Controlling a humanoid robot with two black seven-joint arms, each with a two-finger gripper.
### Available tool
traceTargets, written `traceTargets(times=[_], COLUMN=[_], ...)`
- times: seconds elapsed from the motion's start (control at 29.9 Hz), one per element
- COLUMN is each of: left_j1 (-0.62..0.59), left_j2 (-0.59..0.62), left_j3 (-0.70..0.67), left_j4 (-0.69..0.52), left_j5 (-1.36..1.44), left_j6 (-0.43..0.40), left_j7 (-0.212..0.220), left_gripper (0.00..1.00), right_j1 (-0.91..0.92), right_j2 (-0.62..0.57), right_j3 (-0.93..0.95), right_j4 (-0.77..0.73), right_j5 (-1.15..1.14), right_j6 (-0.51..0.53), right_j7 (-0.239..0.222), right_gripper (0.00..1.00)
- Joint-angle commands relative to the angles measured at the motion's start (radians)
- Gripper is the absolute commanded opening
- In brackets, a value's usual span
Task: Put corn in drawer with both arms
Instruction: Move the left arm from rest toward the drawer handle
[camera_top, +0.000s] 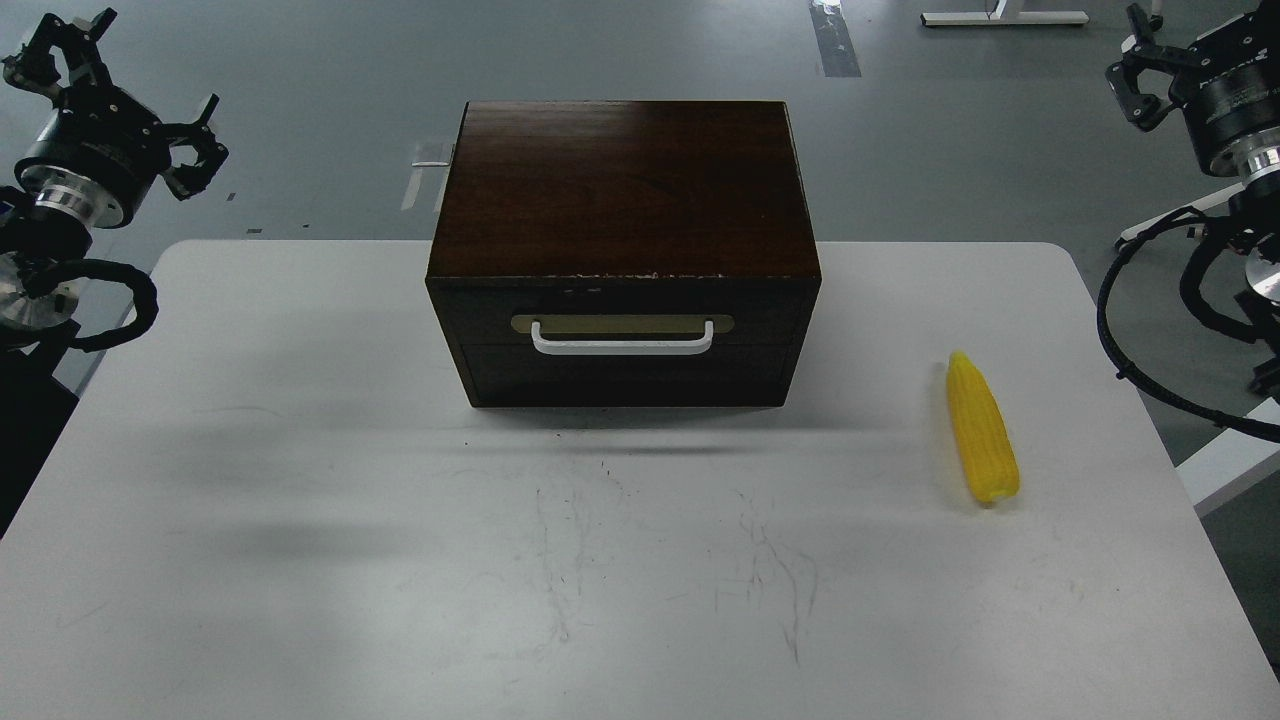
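Note:
A dark brown wooden box sits at the back middle of the white table (300, 500). Its drawer (622, 345) is closed, with a white bar handle (622, 343) on a brass plate. The yellow corn (980, 430) lies on the table to the right of the box, pointed end facing away from me. My left gripper (120, 100) hangs off the table's far left corner with its fingers spread and nothing in them. My right gripper (1150, 70) is raised at the far right, beyond the table, small and dark, holding nothing.
Black cables loop beside both arms at the table's left and right edges. Grey floor with tape marks lies behind the table. A white stand base (1003, 17) shows at the top right.

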Motion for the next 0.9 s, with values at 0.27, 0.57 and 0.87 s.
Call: traceTargets(times=[0.27, 0.57, 0.87], left_j1=[-0.006, -0.066, -0.276], left_j2=[-0.001, 0.085, 0.134], left_j3=[-0.006, 0.011, 0.014], left_j4=[-0.014, -0.08, -0.206], left_j5=[0.014, 0.155, 0.557], left_j6=[0.0, 0.0, 0.0], left_j7=[0.005, 0.013, 0.005], left_gripper=[0.98, 0.95, 0.95], right_j1=[0.0, 0.001, 0.001], right_j2=[0.003, -0.005, -0.01], right_j3=[0.016, 0.02, 0.02], right_j4=[-0.001, -0.001, -0.006], right_j5=[0.002, 0.0, 0.0], right_j6=[0.0, 0.0, 0.0], right_j7=[0.0, 0.0, 0.0], right_gripper=[1.0, 1.0, 1.0])
